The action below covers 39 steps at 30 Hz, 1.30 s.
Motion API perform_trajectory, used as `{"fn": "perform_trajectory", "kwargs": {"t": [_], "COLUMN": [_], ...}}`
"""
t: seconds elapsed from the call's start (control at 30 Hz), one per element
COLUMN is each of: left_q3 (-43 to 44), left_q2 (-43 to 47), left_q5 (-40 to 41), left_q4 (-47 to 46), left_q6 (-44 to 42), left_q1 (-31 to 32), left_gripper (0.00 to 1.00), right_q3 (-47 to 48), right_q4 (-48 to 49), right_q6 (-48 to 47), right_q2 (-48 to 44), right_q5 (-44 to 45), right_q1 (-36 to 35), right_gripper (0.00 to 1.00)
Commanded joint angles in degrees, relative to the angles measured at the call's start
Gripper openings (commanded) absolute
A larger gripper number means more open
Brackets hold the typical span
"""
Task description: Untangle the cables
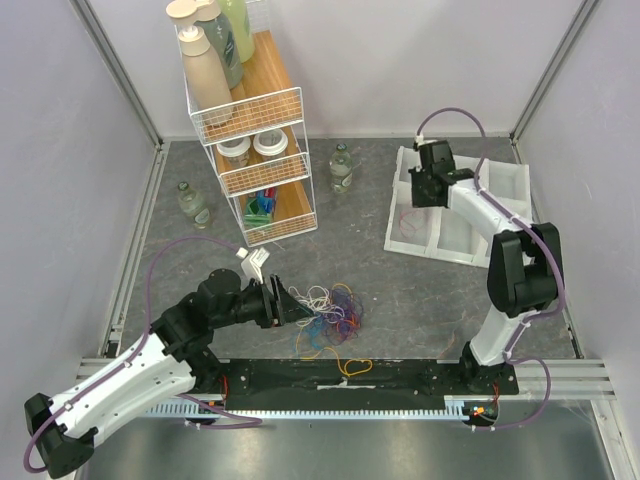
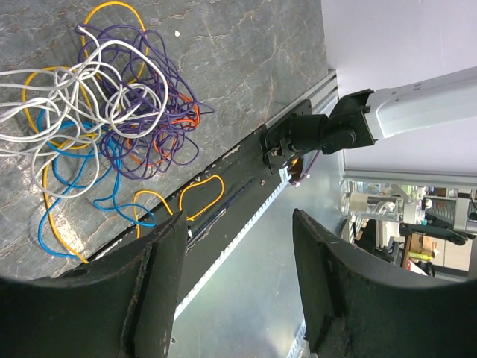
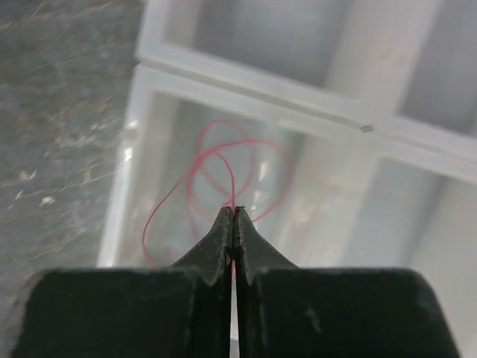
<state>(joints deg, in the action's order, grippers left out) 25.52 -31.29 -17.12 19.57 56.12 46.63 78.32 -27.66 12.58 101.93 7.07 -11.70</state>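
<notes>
A tangle of thin cables (image 1: 328,315) in white, purple, blue, yellow and orange lies on the grey table in front of the left arm; it also shows in the left wrist view (image 2: 112,112). My left gripper (image 1: 298,310) is open and empty at the tangle's left edge, and its jaws stand wide apart (image 2: 238,246). My right gripper (image 1: 424,190) is shut on a pink-red cable (image 3: 223,171). It holds the cable over a compartment of the white divided tray (image 3: 149,67), where the cable's loops hang.
The white tray (image 1: 510,185) sits at the back right. A wire shelf rack (image 1: 255,150) with bottles and jars stands at the back left. Two small glass bottles (image 1: 341,168) (image 1: 192,203) stand on the table near it. A black rail (image 1: 340,385) runs along the near edge.
</notes>
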Motion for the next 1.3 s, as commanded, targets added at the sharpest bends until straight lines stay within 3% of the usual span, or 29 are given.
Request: {"fn": "perform_trajectory", "kwargs": {"t": [0.0, 0.13, 0.17, 0.3, 0.37, 0.43, 0.6, 0.8, 1.03, 1.27], "left_q3": [-0.6, 0.2, 0.2, 0.4, 1.4, 4.0, 9.9, 12.6, 14.4, 13.5], "left_q2": [0.0, -2.4, -3.1, -5.6, -7.2, -10.1, -21.5, -31.4, -39.3, -40.3], "left_q5": [-0.3, -0.7, -0.7, -1.2, 0.2, 1.5, 2.7, 1.7, 3.5, 6.9], "left_q4": [-1.6, -1.8, -1.9, -1.7, -0.8, 1.0, 3.0, -1.5, -5.8, -6.9], "left_q6": [-0.9, -1.3, -0.9, -1.5, -3.3, -6.0, -11.9, -14.5, -14.7, -13.4], "left_q1": [0.0, 0.0, 0.0, 0.0, 0.0, 0.0, 0.0, 0.0, 0.0, 0.0], "left_gripper": [0.64, 0.65, 0.65, 0.66, 0.66, 0.65, 0.66, 0.67, 0.61, 0.49], "right_q3": [-6.3, -5.5, -4.6, -3.6, -3.5, -5.0, -16.7, -34.3, -50.0, -51.4], "right_q4": [4.8, 3.8, 2.3, -1.4, -3.4, -4.3, -2.1, 9.5, 26.6, 30.2], "right_q6": [5.3, 5.4, 5.3, 4.6, 4.6, 4.5, 7.9, 16.6, 24.9, 25.7], "right_q2": [-2.4, 1.2, 1.4, -5.1, -9.1, -13.1, -22.4, -31.3, -39.8, -37.6], "right_q5": [-2.4, -1.5, -0.6, 4.2, 5.1, 4.8, -4.5, -18.2, -24.8, -21.8], "right_q1": [-2.7, -2.7, -2.8, -4.8, -6.7, -9.5, -18.7, -29.2, -34.9, -36.7], "right_gripper": [0.0, 0.0, 0.06, 0.48, 0.61, 0.66, 0.7, 0.68, 0.66, 0.7]}}
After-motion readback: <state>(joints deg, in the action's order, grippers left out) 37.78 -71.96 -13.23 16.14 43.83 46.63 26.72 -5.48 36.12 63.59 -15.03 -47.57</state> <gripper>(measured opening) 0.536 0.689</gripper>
